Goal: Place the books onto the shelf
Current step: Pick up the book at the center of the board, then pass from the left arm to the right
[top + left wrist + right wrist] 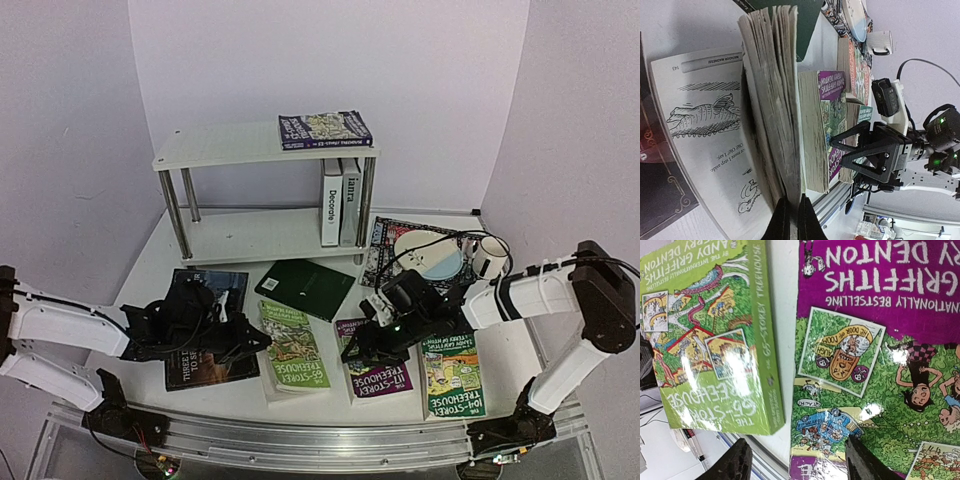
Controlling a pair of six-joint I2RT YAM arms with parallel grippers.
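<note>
The white shelf (262, 148) stands at the back, with one book (325, 130) flat on top and "Decorate" (331, 203) and "ianra" (350, 200) upright below. On the table lie a green 65-Storey book (293, 350) (772, 95) (705, 335), a purple 117-Storey book (375, 368) (834, 115) (880, 340), a 104-Storey book (452, 375), a dark green book (305, 288) and a dark-covered book (205, 335). My left gripper (255, 345) (790, 220) is shut on the green book's edge; the page block is lifted off an open page. My right gripper (362, 345) (800, 460) (837, 152) hangs open over the purple book's left edge.
A black patterned mat (385, 240) at the right back carries a plate (430, 255) and a white mug (490, 255) (880, 42). The metal rail (300, 440) runs along the near table edge, just below the books. The shelf's chrome legs (173, 215) stand behind the dark-covered book.
</note>
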